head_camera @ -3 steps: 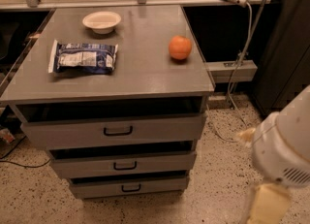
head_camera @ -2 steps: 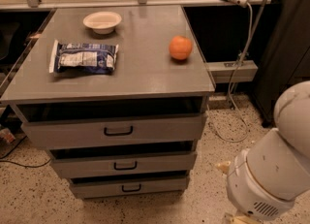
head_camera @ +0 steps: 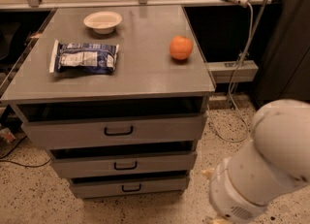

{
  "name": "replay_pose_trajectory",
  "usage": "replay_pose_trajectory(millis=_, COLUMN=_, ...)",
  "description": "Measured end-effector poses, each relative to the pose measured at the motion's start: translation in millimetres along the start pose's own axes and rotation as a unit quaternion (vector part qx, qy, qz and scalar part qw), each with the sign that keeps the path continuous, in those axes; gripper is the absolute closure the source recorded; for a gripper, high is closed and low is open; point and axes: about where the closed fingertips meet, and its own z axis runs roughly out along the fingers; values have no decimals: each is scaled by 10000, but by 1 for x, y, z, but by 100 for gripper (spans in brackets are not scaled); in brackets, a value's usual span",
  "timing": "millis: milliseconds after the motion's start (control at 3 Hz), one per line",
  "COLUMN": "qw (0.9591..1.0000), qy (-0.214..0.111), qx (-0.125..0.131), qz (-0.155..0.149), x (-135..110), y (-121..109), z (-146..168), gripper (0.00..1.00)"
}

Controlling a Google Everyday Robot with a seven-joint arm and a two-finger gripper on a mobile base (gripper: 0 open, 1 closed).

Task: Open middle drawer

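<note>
The grey cabinet has three drawers stacked under its top. The middle drawer (head_camera: 160,162) is the medium-sized grey front, with a small black bar handle (head_camera: 125,165) at its centre. It lies between the tall top drawer (head_camera: 164,128) and the narrow bottom drawer (head_camera: 160,185). A dark gap shows above each front. My white arm (head_camera: 264,165) fills the bottom right, to the right of the drawers and apart from them. My gripper is partly in view at the bottom edge of the camera view.
On the cabinet top (head_camera: 140,72) lie a white bowl (head_camera: 102,22), a blue and white snack bag (head_camera: 85,57) and an orange (head_camera: 181,47). A cable (head_camera: 242,58) hangs down right of the cabinet. The floor is speckled.
My arm has swung left and down across the bottom right corner, closer to the drawers. The drawers and the things on top have not moved.
</note>
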Motion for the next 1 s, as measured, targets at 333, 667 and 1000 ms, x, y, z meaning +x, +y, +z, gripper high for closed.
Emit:
replay_pose_trajectory(millis=333, qw=9990, qy=-425, qx=-145, qz=-56, x=-35, y=-20, z=53, gripper=0)
replay_pose_trajectory(millis=667, qw=9974, qy=-654, qx=-288, qz=-57, x=-65, y=-36, z=90, gripper=0)
replay_pose_trajectory(millis=1000, qw=9972, qy=-692, qx=-269, qz=-45, x=-67, y=-39, z=93, gripper=0)
